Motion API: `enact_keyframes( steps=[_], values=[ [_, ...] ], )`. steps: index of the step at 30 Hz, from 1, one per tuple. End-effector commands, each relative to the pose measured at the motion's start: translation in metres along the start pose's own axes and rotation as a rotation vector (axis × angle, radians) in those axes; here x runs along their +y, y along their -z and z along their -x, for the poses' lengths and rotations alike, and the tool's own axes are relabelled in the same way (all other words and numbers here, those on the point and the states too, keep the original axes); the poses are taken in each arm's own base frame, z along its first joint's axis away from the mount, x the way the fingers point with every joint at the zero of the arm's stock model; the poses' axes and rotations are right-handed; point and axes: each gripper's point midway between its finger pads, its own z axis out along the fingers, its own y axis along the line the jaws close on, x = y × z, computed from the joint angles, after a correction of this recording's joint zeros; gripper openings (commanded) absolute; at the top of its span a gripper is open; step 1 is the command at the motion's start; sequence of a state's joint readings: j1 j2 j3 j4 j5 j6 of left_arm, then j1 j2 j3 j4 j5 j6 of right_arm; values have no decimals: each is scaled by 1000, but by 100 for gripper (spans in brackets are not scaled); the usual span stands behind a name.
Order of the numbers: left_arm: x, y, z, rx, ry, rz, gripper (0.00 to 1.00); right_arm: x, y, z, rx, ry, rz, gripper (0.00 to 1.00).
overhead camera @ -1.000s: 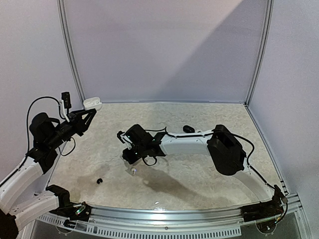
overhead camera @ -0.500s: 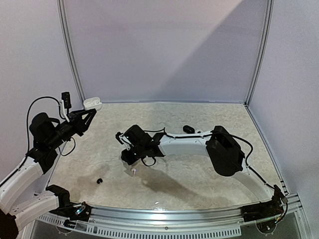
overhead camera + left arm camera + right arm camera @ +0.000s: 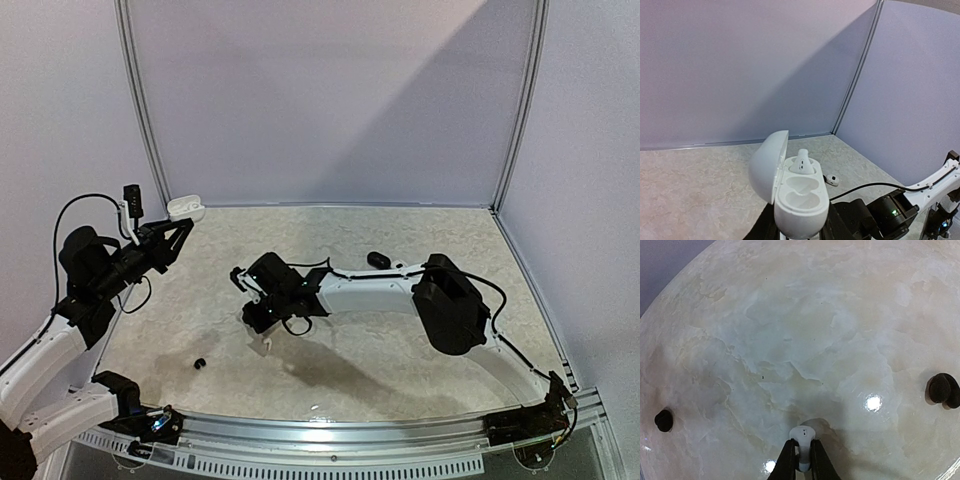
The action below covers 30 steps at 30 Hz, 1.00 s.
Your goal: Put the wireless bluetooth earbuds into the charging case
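From above, your right hand (image 3: 263, 333) sits low on the beige marbled tabletop (image 3: 300, 230), well apart from the left hand (image 3: 186, 222). In the left wrist view, that hand pinches the open white plastic charging case (image 3: 800, 200); hold it upright. In the right wrist view, the right hand pinches the small white stemmed earbud (image 3: 802, 434) on the tabletop; lift it straight.

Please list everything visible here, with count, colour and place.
table: one, beige marbled.
charging case: one, white, lid open, held over the table's far left.
seated earbud: one, white, in one case socket; other socket empty.
loose earbuds: two, white, one at the table surface, mid-left, one on the table beyond the right arm.
black earbud: one, black, table, front left.
dark object: one, black, table beyond right arm; kind unclear.
left gripper: one, black, shut on the case.
right gripper: one, black, shut on the mid-left loose earbud.
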<state>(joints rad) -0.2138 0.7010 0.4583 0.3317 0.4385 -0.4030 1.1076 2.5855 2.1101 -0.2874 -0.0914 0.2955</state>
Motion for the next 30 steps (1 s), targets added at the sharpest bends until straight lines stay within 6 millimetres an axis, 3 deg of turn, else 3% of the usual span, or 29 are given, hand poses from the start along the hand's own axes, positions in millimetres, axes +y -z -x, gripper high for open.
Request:
enact_keyframes(
  steps=[1,4,5,7,8,11,12,14,16,20,26,30],
  values=[
    [-3,-1,-1,4,-34,-27,0,6,24,16,-9,53,12,0],
    [-13,-1,-5,22,-78,-86,0,11,52,32,-33,103,27,0],
    [-17,0,-5,25,-94,-111,0,9,59,28,-20,124,26,0],
    [-26,-1,-6,34,-116,-160,0,16,95,44,-48,178,48,0],
    [-30,0,-6,36,-124,-187,0,15,107,43,-43,193,52,0],
    [-46,0,-5,38,-149,-277,0,24,167,62,-94,265,75,0],
    [-51,0,-5,42,-153,-311,0,29,196,75,-133,306,76,0],
    [-60,0,-5,45,-162,-364,0,33,228,84,-156,358,73,0],
    [-72,0,-2,46,-174,-426,0,45,272,103,-224,401,80,0],
    [-99,2,-1,70,-196,-568,0,69,325,130,-322,437,119,0],
    [-132,5,-8,111,-223,-731,0,123,354,152,-402,595,180,0],
    [-144,6,-10,127,-242,-792,0,149,352,156,-412,645,224,0]
  ],
)
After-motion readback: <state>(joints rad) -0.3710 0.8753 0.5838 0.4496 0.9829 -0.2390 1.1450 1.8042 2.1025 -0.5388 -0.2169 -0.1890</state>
